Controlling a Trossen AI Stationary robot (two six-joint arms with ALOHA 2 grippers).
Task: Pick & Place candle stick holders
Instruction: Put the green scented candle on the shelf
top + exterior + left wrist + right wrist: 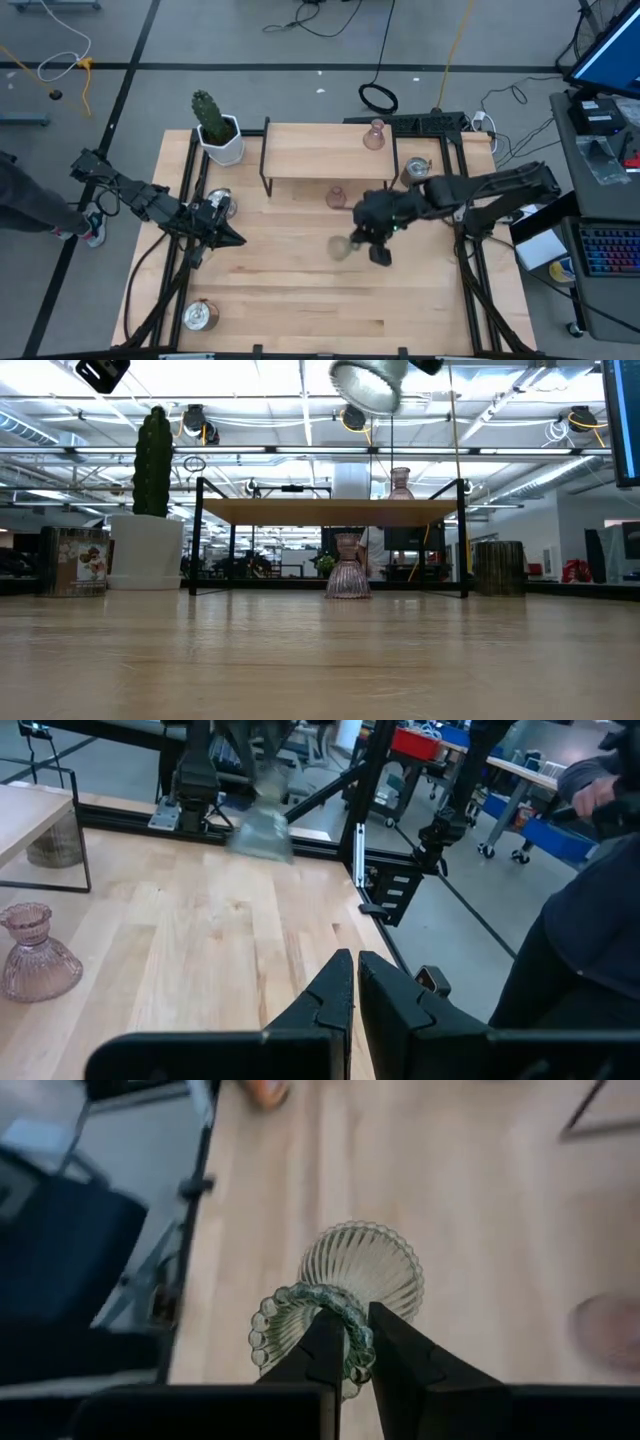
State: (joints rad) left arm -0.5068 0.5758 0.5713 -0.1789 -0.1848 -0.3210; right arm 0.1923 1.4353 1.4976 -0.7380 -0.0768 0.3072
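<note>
An olive-green ribbed glass candle stick holder (352,1280) hangs high above the table's middle, with my right gripper (350,1328) shut on it. The high view shows it as a pale blur (342,247) beside that gripper (366,242), and the low view shows it near the top (368,382). One pink holder (374,135) stands on the wooden shelf. Another pink holder (348,572) stands on the table in front of the shelf. My left gripper (356,982) is shut on nothing at the table's left side (232,238). My right gripper pinches the green holder's beaded top rim (352,1342) between its two fingers; one finger seems to lie over the mouth and the other outside it. The fingers slant down from the table's right side. The holder is lifted clear and tilted, its flared base (368,1260) pointing away from the fingers.
A white pot with a cactus (216,128) stands at the back left. Silver mottled cups (415,170) sit at the right of the shelf, by the left arm (218,204) and at the near left corner (200,315). A person stands beyond the table's left edge (25,205).
</note>
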